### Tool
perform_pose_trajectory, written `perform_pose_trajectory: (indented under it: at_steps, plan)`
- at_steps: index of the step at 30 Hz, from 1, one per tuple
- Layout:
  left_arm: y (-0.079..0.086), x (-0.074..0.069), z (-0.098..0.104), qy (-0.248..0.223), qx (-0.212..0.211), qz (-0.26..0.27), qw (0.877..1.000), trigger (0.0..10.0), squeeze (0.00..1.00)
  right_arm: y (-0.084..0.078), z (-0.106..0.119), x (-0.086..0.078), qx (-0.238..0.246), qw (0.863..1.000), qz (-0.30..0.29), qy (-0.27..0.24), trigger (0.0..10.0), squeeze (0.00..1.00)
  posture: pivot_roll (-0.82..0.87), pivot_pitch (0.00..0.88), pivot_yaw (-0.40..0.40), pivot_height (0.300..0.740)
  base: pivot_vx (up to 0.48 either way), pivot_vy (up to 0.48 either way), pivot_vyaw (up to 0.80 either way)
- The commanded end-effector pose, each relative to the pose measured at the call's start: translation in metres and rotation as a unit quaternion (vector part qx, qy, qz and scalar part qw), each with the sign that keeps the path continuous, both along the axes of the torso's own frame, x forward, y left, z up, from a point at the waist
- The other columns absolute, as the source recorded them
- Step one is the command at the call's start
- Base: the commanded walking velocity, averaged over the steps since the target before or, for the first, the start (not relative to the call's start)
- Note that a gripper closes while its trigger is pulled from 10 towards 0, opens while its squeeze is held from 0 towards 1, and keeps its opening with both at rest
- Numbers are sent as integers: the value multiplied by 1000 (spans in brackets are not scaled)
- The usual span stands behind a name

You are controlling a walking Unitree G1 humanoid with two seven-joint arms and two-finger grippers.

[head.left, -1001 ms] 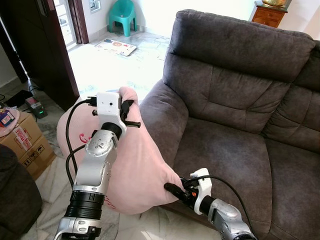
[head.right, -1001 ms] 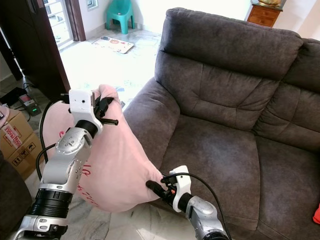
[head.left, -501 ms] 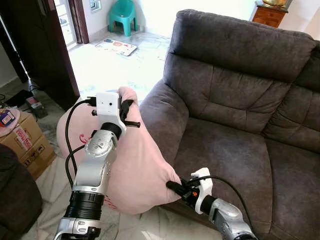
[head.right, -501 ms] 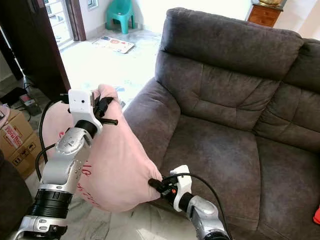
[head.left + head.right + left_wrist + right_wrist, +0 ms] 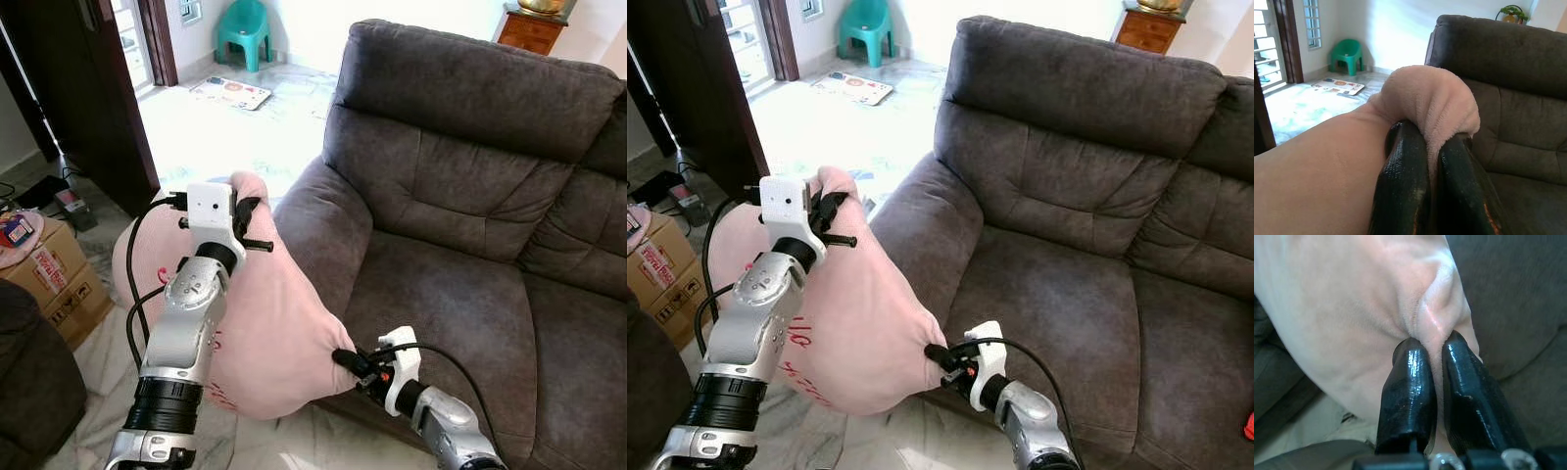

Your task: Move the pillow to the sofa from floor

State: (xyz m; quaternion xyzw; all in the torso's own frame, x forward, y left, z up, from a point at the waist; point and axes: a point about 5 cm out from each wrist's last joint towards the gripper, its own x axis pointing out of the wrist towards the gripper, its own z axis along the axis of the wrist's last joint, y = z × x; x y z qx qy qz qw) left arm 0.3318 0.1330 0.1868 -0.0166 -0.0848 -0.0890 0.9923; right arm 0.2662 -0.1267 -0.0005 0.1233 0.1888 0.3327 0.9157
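Note:
A large pink pillow (image 5: 269, 323) with red lettering hangs off the floor beside the arm of the dark grey sofa (image 5: 470, 225). My left gripper (image 5: 243, 211) is shut on the pillow's upper corner (image 5: 1435, 98), with its black fingers (image 5: 1403, 181) pinching the plush fabric. Low down, my right gripper (image 5: 345, 358) is shut on the pillow's lower corner (image 5: 1430, 318), close to the front edge of the sofa seat. The pillow's right side presses against the sofa arm.
Cardboard boxes (image 5: 54, 279) stand on the floor at my left, next to a dark rounded seat (image 5: 29, 382). A dark wooden door (image 5: 78, 88) lies beyond them. A green plastic chair (image 5: 242, 29) and a mat (image 5: 230, 93) sit far back on the tiled floor.
The right gripper has risen slightly and shifted right, lifting the pillow's lower corner closer to the sofa seat's front edge. The left gripper holds its place.

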Motion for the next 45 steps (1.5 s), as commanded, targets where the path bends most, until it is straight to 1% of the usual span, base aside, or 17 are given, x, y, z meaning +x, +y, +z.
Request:
perform_pose_trajectory:
  at_steps: [1,4,10,12,14,16,17,20,23,25,26,30,32,33,34,37,45]
  plan:
    - [-10,-5,12,-28,3,-27,999,10000,0,-10,15,11,-4,999,-20,-39,0,0,146,0,-110,740,0,0,0]
    - [-6,-8,6,-16,11,-26,999,10000,0,-13,21,14,-4,998,-24,-54,0,0,145,0,-110,740,0,0,0]
    - [9,-24,-24,43,40,-25,998,10000,0,-28,40,19,-14,993,-61,-96,0,0,149,0,-114,740,0,0,0]
    - [16,-31,-37,71,52,-23,996,10000,0,-34,45,14,-22,991,-75,-109,0,0,153,0,-117,740,0,0,0]
    - [16,-31,-37,71,52,-23,996,10000,0,-34,45,14,-22,991,-75,-109,0,0,153,0,-117,740,0,0,0]
    - [27,-41,-56,105,57,-7,993,10000,0,-46,46,3,-42,988,-98,-113,0,0,148,0,-117,740,0,0,0]
    - [27,-41,-56,105,57,-7,993,10000,0,-46,46,3,-42,988,-98,-113,0,0,148,0,-117,740,0,0,0]
    - [36,-49,-74,136,60,11,989,10000,0,-64,49,-3,-66,979,-154,-116,0,0,146,0,-117,740,0,0,0]
    - [36,-48,-78,140,55,19,988,10000,0,-80,51,0,-82,967,-210,-121,0,0,143,0,-117,740,0,0,0]
    - [35,-47,-79,140,54,20,988,10000,0,-83,52,2,-86,963,-225,-122,0,0,143,0,-117,740,0,0,0]
    - [34,-44,-80,136,61,20,989,10000,0,-89,53,8,-90,953,-259,-126,0,0,142,0,-116,740,0,0,0]
    - [29,-37,-78,121,64,21,990,10000,0,-90,59,21,-91,933,-322,-130,0,0,147,0,-118,740,0,0,0]
    - [26,-33,-75,108,73,23,991,10000,0,-84,63,27,-73,933,-327,-134,0,0,149,0,-118,740,0,0,0]
    - [25,-31,-74,104,71,23,992,10000,0,-80,64,29,-69,933,-325,-136,2824,0,152,0,-120,740,0,0,0]
    - [23,-28,-70,94,68,23,993,10000,0,-72,68,32,-61,934,-323,-139,10000,0,152,0,-119,740,0,0,0]
    - [20,-25,-65,74,78,18,994,10000,0,-62,75,37,-47,933,-325,-148,10000,0,156,0,-121,740,0,0,0]
    - [22,-25,-60,52,72,30,996,10000,0,-53,86,45,-18,925,-338,-174,10000,0,154,0,-122,740,0,0,0]
